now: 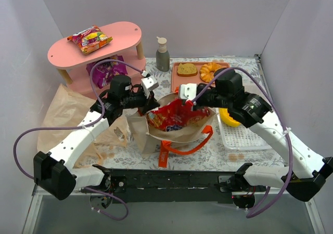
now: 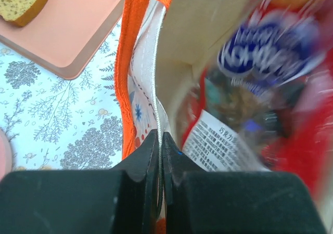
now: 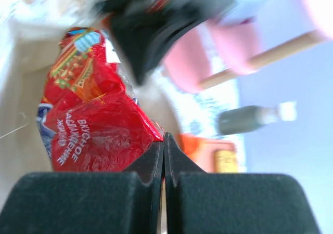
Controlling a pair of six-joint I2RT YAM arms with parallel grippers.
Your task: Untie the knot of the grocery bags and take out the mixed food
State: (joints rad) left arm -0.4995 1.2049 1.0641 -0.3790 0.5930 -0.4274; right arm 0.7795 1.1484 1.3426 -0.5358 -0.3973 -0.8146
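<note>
Your left arm (image 1: 78, 138) climbs from its base at the near edge with the elbow out to the left, then reaches forward and inward. Your right arm (image 1: 291, 145) mirrors it from the other side, elbow out to the right. Both wrists point toward the middle, so the two hands face each other, near but apart. Your left hand (image 2: 160, 135) has its fingers pressed together on the rim of the canvas tote (image 2: 141, 96) (the cloth runs right between the tips). Your right hand (image 3: 164, 136) has its fingers closed tip to tip; the thin edge of the red chip bag is pinched between them.
</note>
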